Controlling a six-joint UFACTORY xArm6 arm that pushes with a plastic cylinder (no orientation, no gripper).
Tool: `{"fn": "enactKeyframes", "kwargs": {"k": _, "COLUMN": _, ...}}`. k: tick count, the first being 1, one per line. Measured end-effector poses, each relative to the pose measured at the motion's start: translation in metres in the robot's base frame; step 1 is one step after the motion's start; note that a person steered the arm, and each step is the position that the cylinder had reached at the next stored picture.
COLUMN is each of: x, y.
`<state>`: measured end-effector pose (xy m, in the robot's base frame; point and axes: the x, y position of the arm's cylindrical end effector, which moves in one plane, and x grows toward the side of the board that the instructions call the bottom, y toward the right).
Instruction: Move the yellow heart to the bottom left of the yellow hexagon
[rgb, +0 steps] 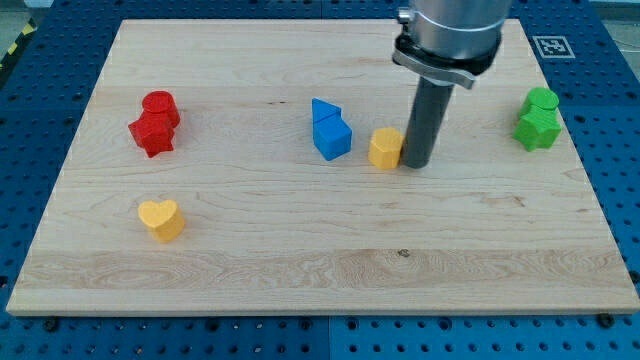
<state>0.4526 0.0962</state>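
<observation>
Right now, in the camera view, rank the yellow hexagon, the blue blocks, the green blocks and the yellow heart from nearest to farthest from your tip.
1. yellow hexagon, right against my tip on the view's left.
2. blue blocks, just beyond the hexagon, further left.
3. green blocks, towards the view's right edge.
4. yellow heart, far off at the view's lower left.

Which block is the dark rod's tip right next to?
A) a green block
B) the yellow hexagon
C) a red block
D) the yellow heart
B: my tip stands just at the view's right of the yellow hexagon, while the yellow heart lies far off toward the view's bottom left.
</observation>
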Motion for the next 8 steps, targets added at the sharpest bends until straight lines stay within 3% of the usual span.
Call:
{"fn": "enactKeyframes", "kwargs": {"k": 3, "x": 0.003, "y": -0.013}}
{"fn": "enactKeyframes", "kwargs": {"k": 4, "x": 0.041, "y": 0.000}}
{"fn": "enactKeyframes", "kwargs": {"k": 5, "x": 0.050, "y": -0.004}}
{"fn": "enactKeyframes", "kwargs": {"k": 8, "x": 0.045, "y": -0.163}}
